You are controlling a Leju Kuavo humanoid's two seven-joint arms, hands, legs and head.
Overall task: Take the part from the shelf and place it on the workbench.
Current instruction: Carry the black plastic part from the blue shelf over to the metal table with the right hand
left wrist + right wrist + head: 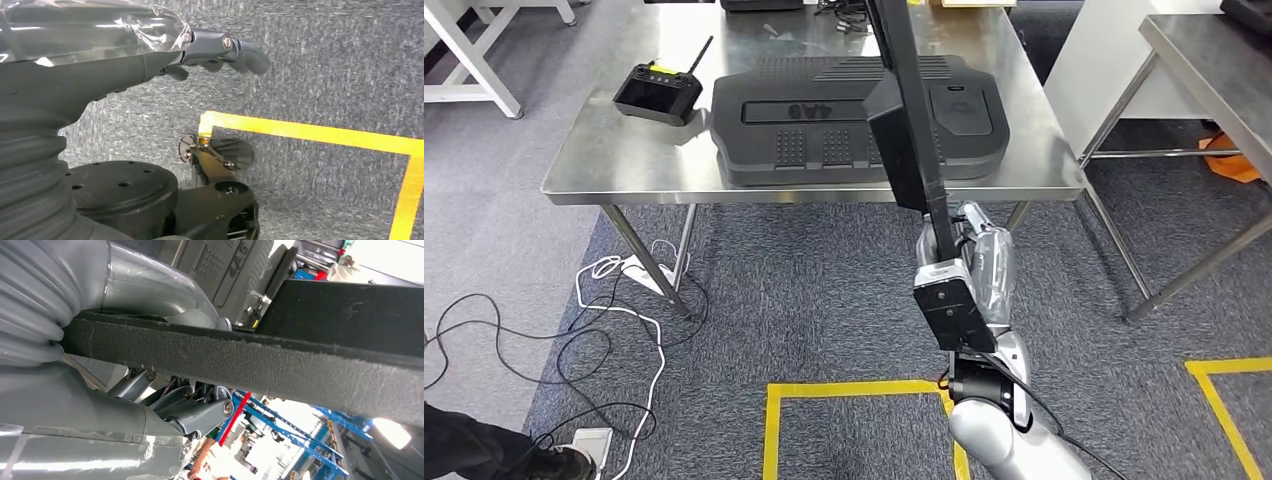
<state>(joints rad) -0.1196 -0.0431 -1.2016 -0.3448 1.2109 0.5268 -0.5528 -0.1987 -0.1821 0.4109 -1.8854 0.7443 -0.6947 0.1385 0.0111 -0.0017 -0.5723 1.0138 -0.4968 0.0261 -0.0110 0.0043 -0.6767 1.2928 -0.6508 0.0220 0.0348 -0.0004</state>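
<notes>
My right hand (972,258) grips the lower end of a long black part (911,120), a narrow bar with a wider flat panel partway up. The part stands nearly upright in front of the steel workbench (624,165), its upper end crossing the bench top in the head view. In the right wrist view the rough black bar (250,362) runs across the picture, with the fingers (200,412) wrapped under it. My left hand (100,65) hangs over the grey carpet, thumb (240,50) stretched out, holding nothing.
A large black moulded case (824,125) and a black remote controller (656,95) lie on the workbench. A second steel table (1214,60) stands at the right. White and black cables (614,300) and a power strip (589,440) lie at left; yellow floor tape (844,390) is near my feet.
</notes>
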